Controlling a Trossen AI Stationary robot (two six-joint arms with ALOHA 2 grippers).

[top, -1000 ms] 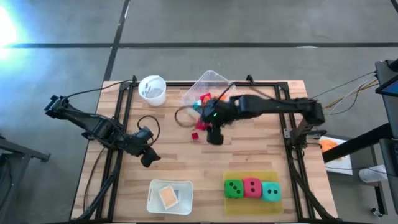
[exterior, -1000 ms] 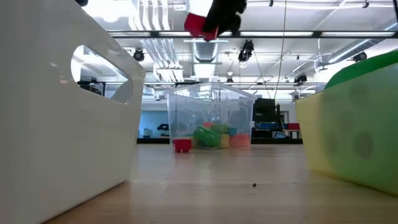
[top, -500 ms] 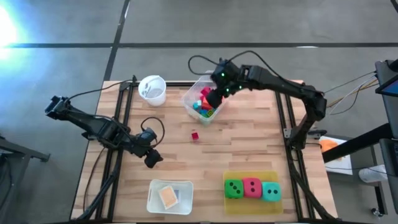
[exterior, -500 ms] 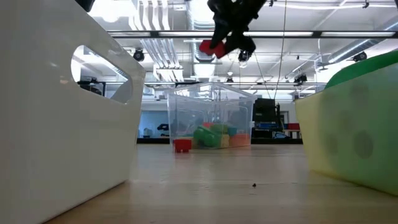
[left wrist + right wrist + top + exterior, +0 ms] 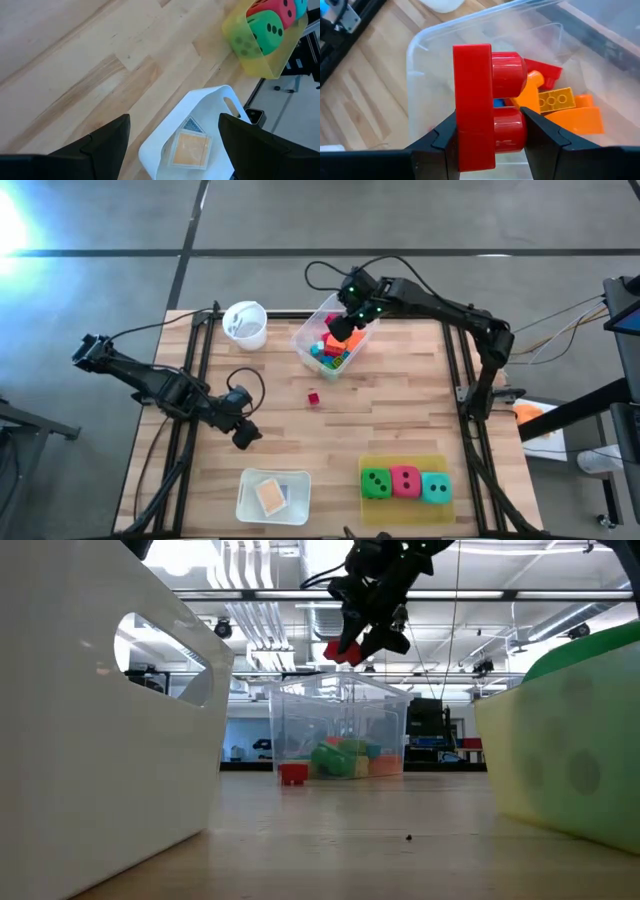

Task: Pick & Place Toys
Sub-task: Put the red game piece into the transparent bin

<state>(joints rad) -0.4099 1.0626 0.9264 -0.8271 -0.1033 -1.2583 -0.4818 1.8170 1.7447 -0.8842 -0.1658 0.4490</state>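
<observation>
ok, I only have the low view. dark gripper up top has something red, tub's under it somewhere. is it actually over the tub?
Observer: Yes. From above, the right gripper hangs over the clear tub, inside its rim.
Operator: what's the red thing exactly?
Observer: A red block with two round studs, clamped between the fingers.
Operator: that red bit by the tub, inside or out?
Observer: Outside. A small red block lies on the bare table, apart from the tub.
Operator: left arm?
Observer: The left gripper waits open on its own side, over the bare table near the white tray that holds a tile.
</observation>
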